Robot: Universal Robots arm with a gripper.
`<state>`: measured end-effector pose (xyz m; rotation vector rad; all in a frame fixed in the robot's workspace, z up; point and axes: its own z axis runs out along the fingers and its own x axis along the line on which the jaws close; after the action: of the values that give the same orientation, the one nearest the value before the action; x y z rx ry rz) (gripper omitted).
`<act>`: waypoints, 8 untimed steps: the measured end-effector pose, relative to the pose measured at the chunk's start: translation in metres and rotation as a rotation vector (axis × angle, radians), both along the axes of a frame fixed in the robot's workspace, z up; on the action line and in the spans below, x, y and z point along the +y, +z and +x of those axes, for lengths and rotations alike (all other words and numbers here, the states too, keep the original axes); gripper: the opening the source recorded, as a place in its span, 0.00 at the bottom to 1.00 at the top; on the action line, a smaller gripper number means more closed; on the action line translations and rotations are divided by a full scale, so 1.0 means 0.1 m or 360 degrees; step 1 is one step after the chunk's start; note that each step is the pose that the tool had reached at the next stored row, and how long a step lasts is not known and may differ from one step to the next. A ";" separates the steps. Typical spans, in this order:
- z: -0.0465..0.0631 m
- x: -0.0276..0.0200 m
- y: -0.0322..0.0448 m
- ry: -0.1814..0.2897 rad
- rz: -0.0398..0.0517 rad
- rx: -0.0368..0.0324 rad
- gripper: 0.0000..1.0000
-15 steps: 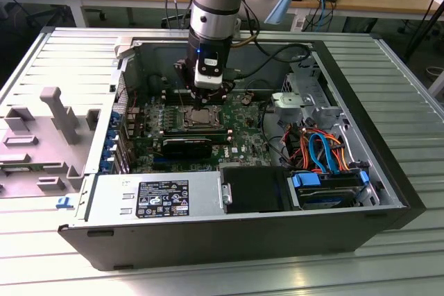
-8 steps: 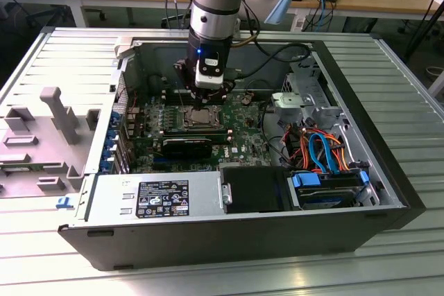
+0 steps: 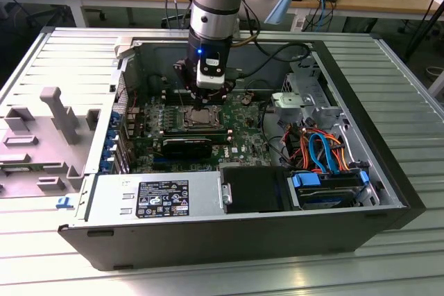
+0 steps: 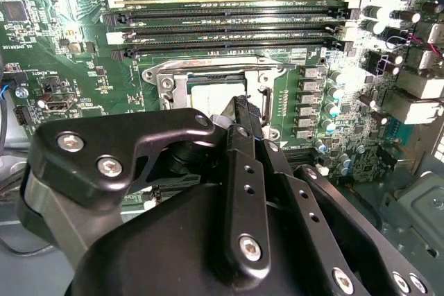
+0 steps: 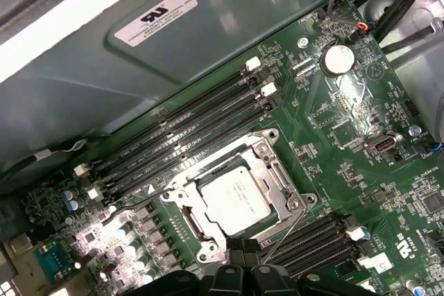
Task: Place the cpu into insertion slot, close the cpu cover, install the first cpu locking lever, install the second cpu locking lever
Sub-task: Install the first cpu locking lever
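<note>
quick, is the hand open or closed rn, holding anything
Hand: closed, nothing seen held; it sits at the edge of the silver metal frame plate over the silvery-grey square chip.

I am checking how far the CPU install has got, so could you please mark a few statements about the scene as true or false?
1. The cpu lies in the insertion slot. True.
2. The cpu cover stands upright, away from the chip. False: it lies flat, framing the cpu.
3. The gripper carries the cpu high above the computer case. False: it is down inside the case, just over the slot, and the cpu rests in the slot.
4. A round coin battery sits on the green board. True.
5. The computer case is closed up. False: its side is open and the board is exposed.
</note>
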<state>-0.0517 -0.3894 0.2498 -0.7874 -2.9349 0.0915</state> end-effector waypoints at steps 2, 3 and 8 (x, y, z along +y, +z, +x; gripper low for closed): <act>0.00 0.000 0.000 0.0008 0.0000 0.0000 0.11; 0.00 0.000 0.000 0.0016 0.0000 0.0000 0.11; 0.00 0.000 0.000 0.0035 0.0000 0.0000 0.11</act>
<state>-0.0517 -0.3895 0.2498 -0.7555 -2.9439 0.0933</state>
